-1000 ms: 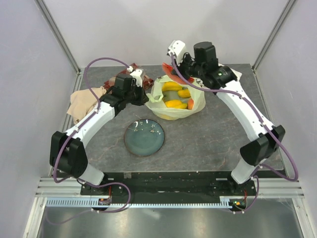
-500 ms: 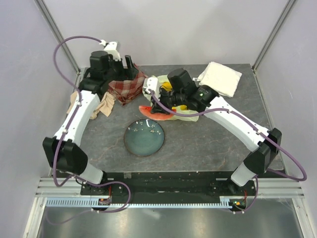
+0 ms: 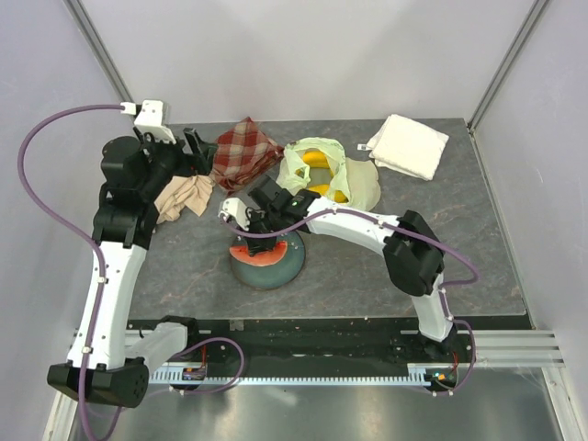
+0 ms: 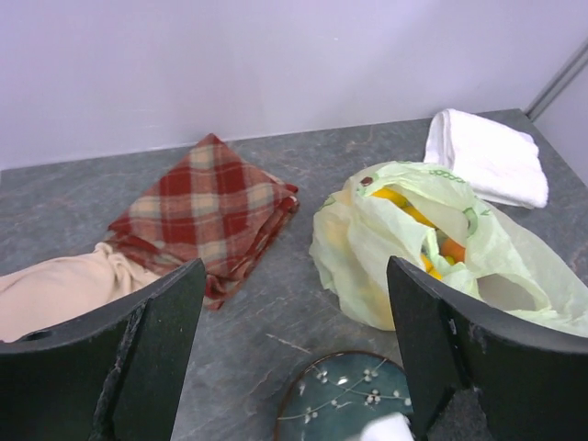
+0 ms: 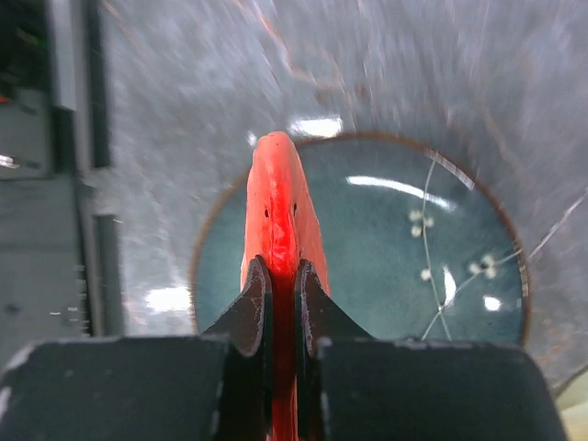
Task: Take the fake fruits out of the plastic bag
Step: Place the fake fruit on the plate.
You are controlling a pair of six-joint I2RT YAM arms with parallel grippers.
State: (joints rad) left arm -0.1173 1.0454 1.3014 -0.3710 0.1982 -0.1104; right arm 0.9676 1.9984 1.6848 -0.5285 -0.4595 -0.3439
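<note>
My right tool (image 5: 283, 276) pinches the glossy red plastic watermelon slice (image 5: 278, 197) above the round teal glazed plate (image 5: 395, 248); I'd lower it gently before spreading.

white-shelled arms with black joints: the left arm (image 3: 106, 294) carries a purple cable (image 3: 25, 170) bulging toward nine o'clock, the right arm (image 3: 354, 220) a shorter one. the left gripper (image 4: 294, 312) has broad matte-black fingers (image 4: 138, 367).
</note>
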